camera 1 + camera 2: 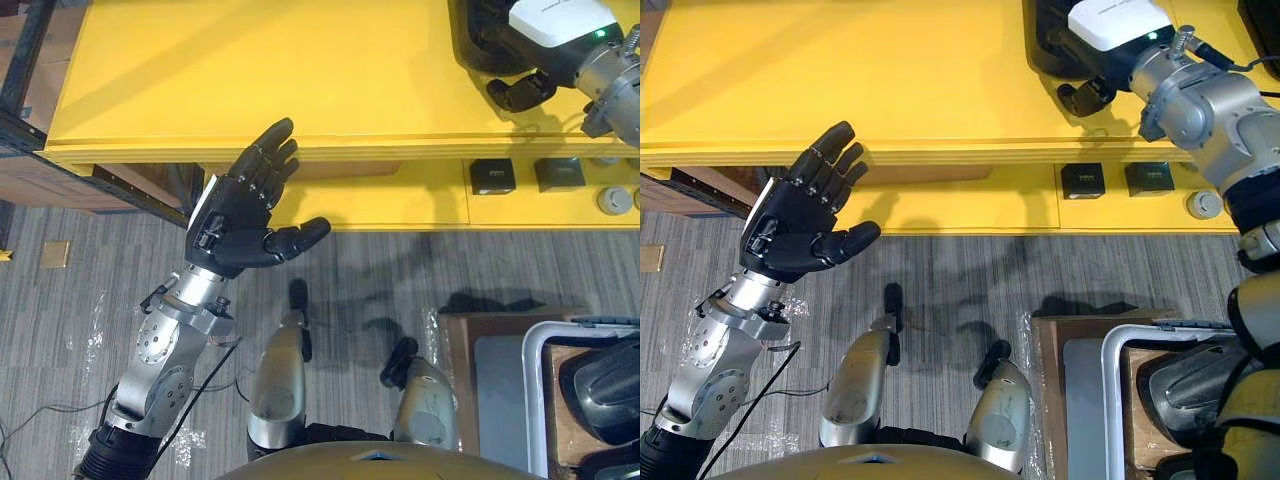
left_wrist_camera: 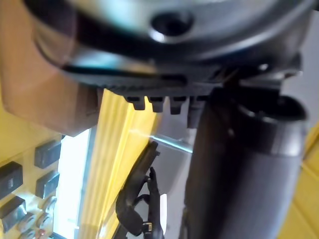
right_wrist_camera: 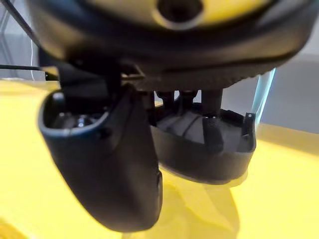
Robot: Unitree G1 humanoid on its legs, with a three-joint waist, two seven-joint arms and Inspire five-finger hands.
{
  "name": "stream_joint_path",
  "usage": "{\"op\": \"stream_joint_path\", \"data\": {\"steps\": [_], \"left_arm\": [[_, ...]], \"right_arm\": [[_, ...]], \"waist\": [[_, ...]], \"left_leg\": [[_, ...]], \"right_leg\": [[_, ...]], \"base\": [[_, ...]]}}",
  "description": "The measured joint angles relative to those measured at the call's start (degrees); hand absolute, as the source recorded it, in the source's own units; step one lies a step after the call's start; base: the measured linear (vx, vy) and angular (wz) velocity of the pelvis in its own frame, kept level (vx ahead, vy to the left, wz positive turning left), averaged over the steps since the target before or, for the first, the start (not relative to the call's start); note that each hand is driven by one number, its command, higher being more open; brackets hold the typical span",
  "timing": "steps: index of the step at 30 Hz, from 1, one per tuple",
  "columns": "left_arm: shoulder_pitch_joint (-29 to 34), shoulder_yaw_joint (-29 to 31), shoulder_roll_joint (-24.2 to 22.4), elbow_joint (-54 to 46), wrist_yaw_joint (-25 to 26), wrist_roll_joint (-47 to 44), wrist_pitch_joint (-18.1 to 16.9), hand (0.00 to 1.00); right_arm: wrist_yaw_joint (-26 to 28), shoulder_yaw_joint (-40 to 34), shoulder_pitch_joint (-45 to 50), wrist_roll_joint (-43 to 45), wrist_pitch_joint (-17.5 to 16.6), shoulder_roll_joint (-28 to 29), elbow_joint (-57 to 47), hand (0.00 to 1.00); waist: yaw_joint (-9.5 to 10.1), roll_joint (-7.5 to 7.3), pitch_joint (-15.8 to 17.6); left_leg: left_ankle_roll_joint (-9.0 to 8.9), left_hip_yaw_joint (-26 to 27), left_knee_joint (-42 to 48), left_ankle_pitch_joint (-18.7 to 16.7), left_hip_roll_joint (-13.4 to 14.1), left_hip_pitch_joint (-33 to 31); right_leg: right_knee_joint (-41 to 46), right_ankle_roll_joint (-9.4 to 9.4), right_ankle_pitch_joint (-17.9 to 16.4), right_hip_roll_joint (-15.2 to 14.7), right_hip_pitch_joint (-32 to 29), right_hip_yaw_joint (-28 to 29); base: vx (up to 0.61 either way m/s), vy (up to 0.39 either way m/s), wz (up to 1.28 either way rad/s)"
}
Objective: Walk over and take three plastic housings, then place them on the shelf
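Observation:
A black plastic housing point(image 1: 1048, 48) rests on the top of the yellow shelf point(image 1: 250, 70) at the right of my view. My right hand point(image 1: 1090, 95) reaches over it. In the right wrist view its fingers point(image 3: 213, 130) and thumb sit open by the housing point(image 3: 199, 154). My left hand point(image 1: 245, 215) hangs in front of the shelf's front edge, fingers straight and spread, thumb out, holding nothing.
The lower shelf level holds four small black boxes point(image 1: 492, 176) point(image 1: 559, 173) and round grey parts point(image 1: 612, 200). At the lower right, a white-rimmed bin point(image 1: 533, 400) with more black housings point(image 1: 600, 390) sits on a brown stand point(image 1: 470, 370). A dark metal rack point(image 1: 25, 70) stands at the left.

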Motion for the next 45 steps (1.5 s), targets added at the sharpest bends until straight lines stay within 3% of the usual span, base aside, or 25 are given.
{"op": "stream_joint_path", "data": {"steps": [8, 15, 21, 27, 29, 33, 38, 45], "left_arm": [[2.01, 1.56, -0.16, -0.01, -0.73, 0.2, -0.16, 1.0], [2.46, 2.13, -0.44, -0.01, -2.49, 0.24, -0.14, 1.0], [5.77, 1.85, -1.67, 0.01, -2.78, 0.35, 0.04, 1.0], [6.58, 1.65, -2.46, 0.01, -3.82, 0.37, 0.24, 1.0], [6.59, 1.17, -2.8, 0.01, -3.88, 0.36, 0.45, 1.0], [6.58, 0.3, -4.27, 0.01, -3.93, 0.38, 3.01, 1.0], [6.39, -2.93, -6.01, 0.01, -3.79, 1.12, 5.43, 1.0], [5.92, -4.36, -6.57, 0.01, -3.79, 2.77, 5.45, 1.0]], "right_arm": [[0.47, -1.93, 4.31, -1.13, -3.73, -3.83, -3.71, 1.0], [0.12, -9.59, 8.17, -1.18, -4.88, -4.23, -7.36, 1.0], [-3.61, -15.3, 15.54, -3.39, -4.75, -4.22, -11.43, 1.0], [-5.11, -24.73, 20.59, -3.25, -4.26, -4.2, -13.47, 1.0], [-4.17, -27.09, 22.92, -0.83, -2.49, -3.92, -13.93, 1.0], [5.66, -32.57, 26.73, 8.86, 5.22, -0.74, -15.97, 1.0], [14.54, -31.13, 28.37, 11.65, 12.4, 3.75, -15.35, 1.0], [16.72, -21.43, 19.24, 13.02, 13.98, 6.41, -8.31, 1.0]], "waist": [[-0.28, -0.04, -0.03], [-0.4, -0.68, -0.8], [-1.11, -2.45, -6.5], [-2.16, -2.63, -11.06], [-2.76, -2.63, -12.8], [-3.82, -2.08, -13.99], [-4.7, -0.83, -15.47], [-4.01, -0.01, -15.41]], "left_leg": [[-0.2, 0.33, -2.78, 0.82, 0.01, 3.16], [0.11, 1.2, -5.02, 1.27, -0.1, 6.63], [0.04, 1.99, -8.86, 1.51, -0.72, 9.76], [0.17, 3.02, -11.47, 1.87, -1.42, 12.06], [0.13, 3.03, -11.51, 1.83, -1.43, 12.13], [0.09, 3.45, -11.6, 1.81, -1.19, 13.16], [-0.34, 3.5, -11.76, 1.49, -1.0, 13.87], [-0.11, 2.19, -11.6, 2.62, -1.02, 10.48]], "right_leg": [[-1.81, 0.37, 0.27, 0.68, 2.51, -0.02], [-3.65, 1.3, 0.89, 1.08, 5.59, -0.05], [-8.02, 2.35, 1.89, 1.74, 8.53, -0.24], [-12.44, 3.15, 3.49, 2.13, 11.12, -0.22], [-13.75, 3.23, 3.97, 2.43, 11.8, -0.48], [-14.05, 3.07, 4.19, 2.67, 12.61, -0.14], [-13.97, 2.95, 4.26, 2.76, 13.19, -0.13], [-13.69, 2.42, 4.78, 2.78, 10.5, -1.09]], "base": [[0.0, 0.0, 0.0], [0.05, -0.027, -0.03], [0.08, -0.026, -0.03], [0.07, -0.02, -0.05], [0.03, -0.031, 0.01], [-0.02, -0.026, -0.05], [-0.05, -0.017, -0.03], [-0.07, 0.002, 0.09]]}}
